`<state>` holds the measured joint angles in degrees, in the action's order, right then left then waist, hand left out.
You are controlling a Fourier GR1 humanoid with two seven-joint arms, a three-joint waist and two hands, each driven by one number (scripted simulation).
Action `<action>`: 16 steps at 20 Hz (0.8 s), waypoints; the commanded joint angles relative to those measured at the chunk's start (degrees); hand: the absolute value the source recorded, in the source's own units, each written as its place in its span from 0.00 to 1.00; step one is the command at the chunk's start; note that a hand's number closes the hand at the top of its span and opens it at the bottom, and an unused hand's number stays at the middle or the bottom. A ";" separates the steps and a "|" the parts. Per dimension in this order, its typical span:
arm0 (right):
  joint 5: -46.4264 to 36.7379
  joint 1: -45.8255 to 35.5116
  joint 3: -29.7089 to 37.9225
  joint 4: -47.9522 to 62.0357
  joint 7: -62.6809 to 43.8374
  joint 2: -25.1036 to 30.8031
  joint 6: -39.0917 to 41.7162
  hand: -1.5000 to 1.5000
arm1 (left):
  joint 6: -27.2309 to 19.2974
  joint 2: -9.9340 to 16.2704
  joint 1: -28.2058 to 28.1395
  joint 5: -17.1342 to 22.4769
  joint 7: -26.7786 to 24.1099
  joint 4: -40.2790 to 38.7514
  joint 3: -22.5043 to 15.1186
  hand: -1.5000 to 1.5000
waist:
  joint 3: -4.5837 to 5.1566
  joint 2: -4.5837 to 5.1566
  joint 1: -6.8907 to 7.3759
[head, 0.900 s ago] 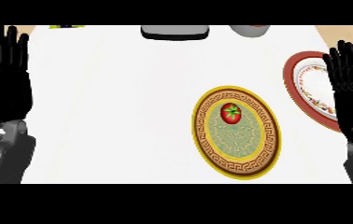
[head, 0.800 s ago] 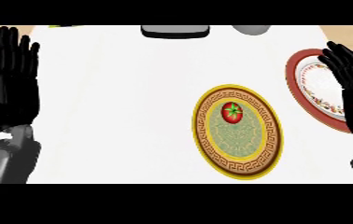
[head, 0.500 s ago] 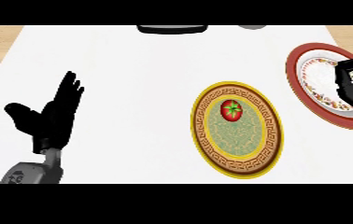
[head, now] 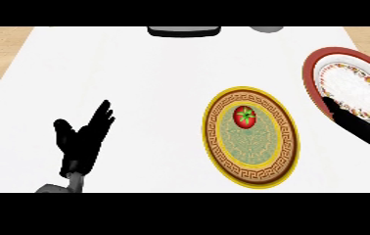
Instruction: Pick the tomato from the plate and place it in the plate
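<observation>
Left hand (head: 83, 141): being held open over the counter (head: 145, 82), nothing in it.
Right hand (head: 352, 121): fingers cannot be told.
Tomato (head: 245, 117): being carried by the yellow plate (head: 278, 168).

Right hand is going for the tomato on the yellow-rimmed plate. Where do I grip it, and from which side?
Probably take the tomato across its round sides, coming down from above. It sits stem-up on the upper part of the yellow-rimmed plate, nothing touching it, so fingers and thumb can close on opposite flanks. The right hand is at the view's right edge over the red-rimmed plate, so come in from the right.
</observation>
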<state>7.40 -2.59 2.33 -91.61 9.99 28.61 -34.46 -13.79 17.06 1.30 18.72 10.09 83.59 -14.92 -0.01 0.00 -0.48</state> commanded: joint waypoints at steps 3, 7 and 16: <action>-2.87 5.66 -0.66 -6.54 -8.13 6.47 5.42 0.00 | 3.96 0.63 -0.33 1.01 0.38 -3.04 1.81 0.50 | 0.07 -0.05 0.04; -7.99 4.68 -7.87 -8.14 -21.83 15.79 12.23 0.00 | 1.01 -1.77 0.77 -0.69 -0.02 -2.64 0.35 0.50 | 0.26 0.09 0.42; -17.06 -5.07 -18.49 -18.43 -51.17 19.24 19.36 0.00 | 2.41 -2.88 -1.71 -2.22 -2.46 -3.57 -0.73 0.50 | 0.16 0.11 1.43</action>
<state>-5.47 -2.83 -11.64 -107.90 -29.92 47.69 -17.37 -12.42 14.87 1.21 16.82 7.87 82.36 -14.78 -0.05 -0.26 0.44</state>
